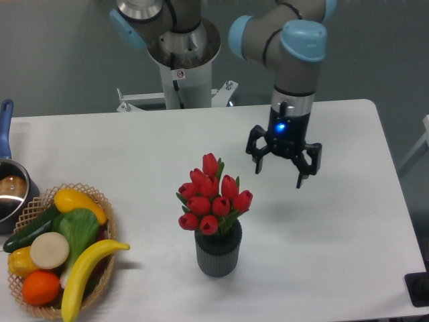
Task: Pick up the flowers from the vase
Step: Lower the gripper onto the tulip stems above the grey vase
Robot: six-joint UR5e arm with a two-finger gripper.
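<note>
One UR5e arm [295,47] above a white table [134,147], wrist pointing down, blue light lit on the wrist. Two-finger gripper [280,167] with fingers spread apart, holding nothing, hanging over bare tabletop to the right of and slightly behind the flowers [213,196]; apart from them, no contact. About ten red closed tulip buds with green leaves, bunched and standing upright in the vase [218,253]. Dark grey, vertically ribbed, cylindrical vase upright on the table near the front edge, roughly at centre. Woven fruit basket [104,268] at the front left corner, well apart from the vase, filled with a banana [84,268], an orange [40,287], a yellow pepper [75,200], a cucumber [30,231], a green leafy vegetable [82,228] and a pale round piece [49,250]. Saucepan [10,194] with a blue handle just behind the basket, cut by the left border. Arm base [181,60] mounted behind the table's far edge.
</note>
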